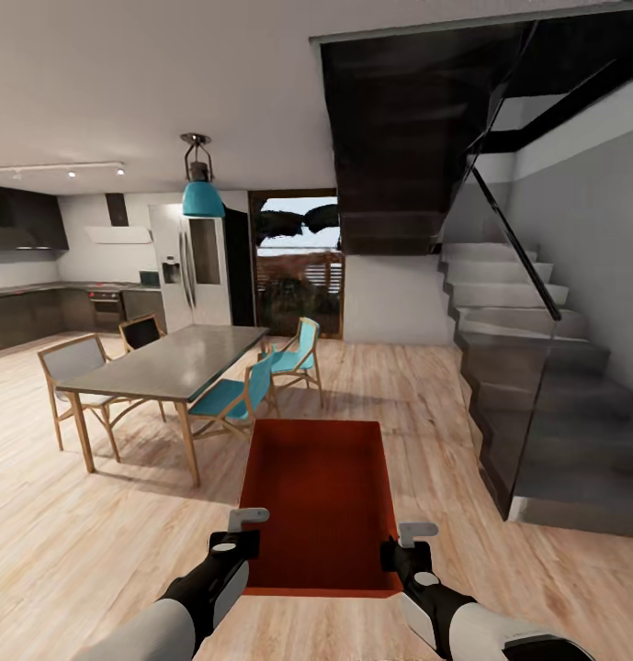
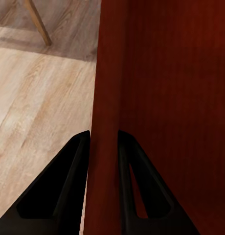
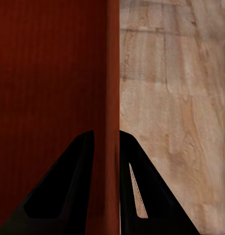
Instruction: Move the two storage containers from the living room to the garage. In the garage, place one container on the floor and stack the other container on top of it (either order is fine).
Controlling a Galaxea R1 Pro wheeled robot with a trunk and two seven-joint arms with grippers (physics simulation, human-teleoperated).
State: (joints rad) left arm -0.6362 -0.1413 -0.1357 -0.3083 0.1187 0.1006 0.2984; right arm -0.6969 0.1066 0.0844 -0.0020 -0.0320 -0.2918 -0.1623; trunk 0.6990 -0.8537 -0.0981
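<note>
Above the light wood plank floor [image 1: 96, 542], near a grey dining table [image 1: 169, 363] and staircase [image 1: 536, 386], one red-orange storage container [image 1: 321, 505] is carried level. Its side walls are clamped by the left gripper [image 2: 103, 152] and right gripper [image 3: 106, 147], a finger on each face.

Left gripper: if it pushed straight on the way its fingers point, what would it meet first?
The left gripper is shut on the side wall of the storage container, so going on it would only slide along that wall. Past the box's far end, the blue chair probably comes next; depth is unclear.
</note>
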